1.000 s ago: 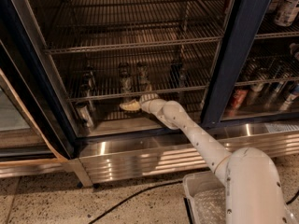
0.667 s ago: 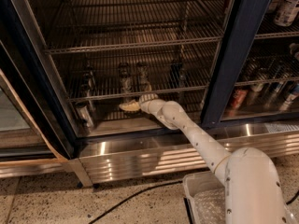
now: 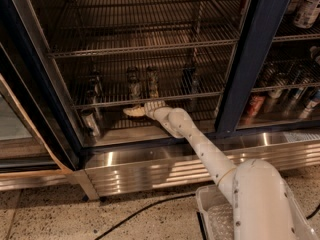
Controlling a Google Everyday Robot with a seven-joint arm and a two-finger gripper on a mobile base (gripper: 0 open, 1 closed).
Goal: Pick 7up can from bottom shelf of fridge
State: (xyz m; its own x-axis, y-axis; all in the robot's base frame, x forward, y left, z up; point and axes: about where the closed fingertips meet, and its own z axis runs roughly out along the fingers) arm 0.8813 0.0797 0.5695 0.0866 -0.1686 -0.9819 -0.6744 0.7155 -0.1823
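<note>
Gripper (image 3: 134, 111) inside fridge (image 3: 255, 59), over wire shelf (image 3: 202, 115).
Grey cylindrical can (image 3: 91, 124) stands at the front of a row of cans, leftward; cannot tell grip state.

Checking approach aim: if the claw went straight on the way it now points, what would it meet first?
The claw points left, low inside the fridge. The 7up can stands ahead and slightly lower, so probably that first, though depth is unclear.

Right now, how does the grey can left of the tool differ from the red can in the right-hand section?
Colour: the 7up can is dull grey with a silver top; the red can is red. Company: the 7up can stands at the front of a row of cans, left of the tool; the red can sits among other drinks beyond the blue post. Both stand upright.
</note>
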